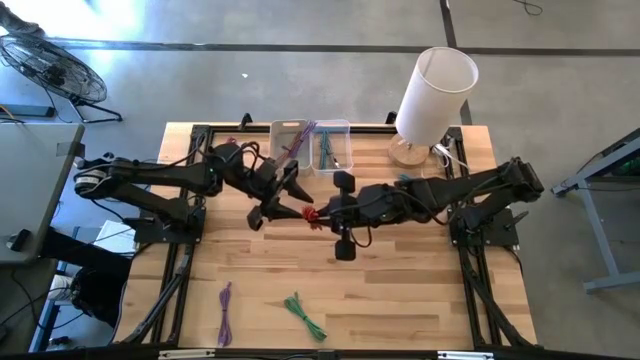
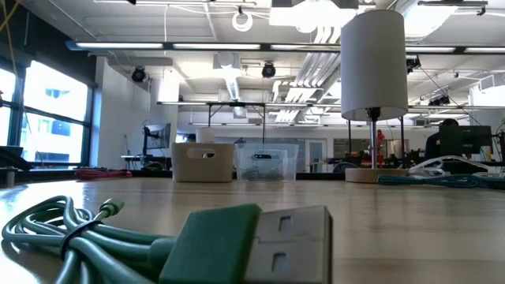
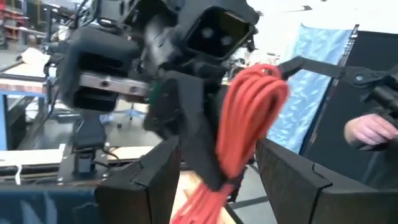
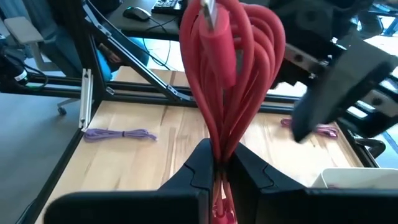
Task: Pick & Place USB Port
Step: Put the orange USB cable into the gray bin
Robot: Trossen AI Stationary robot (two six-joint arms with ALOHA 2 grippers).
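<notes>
I pinch the light, floppy red USB cable (image 4: 227, 81) in my right gripper (image 4: 219, 163); left gripper (image 3: 211, 174) jaws spread just short of the cable.

We see a white cylindrical lamp (image 1: 435, 95) standing on a round wooden base at the far right corner of the wooden table (image 1: 400, 300). On the concrete floor beyond the table's left corner stands a wire-caged fan (image 1: 50, 65). In the left wrist view, a person's hand (image 3: 367, 129) shows at the edge.

Two black jointed arms (image 1: 150, 180) with looping black cables, angular fingers (image 3: 149, 174).
</notes>
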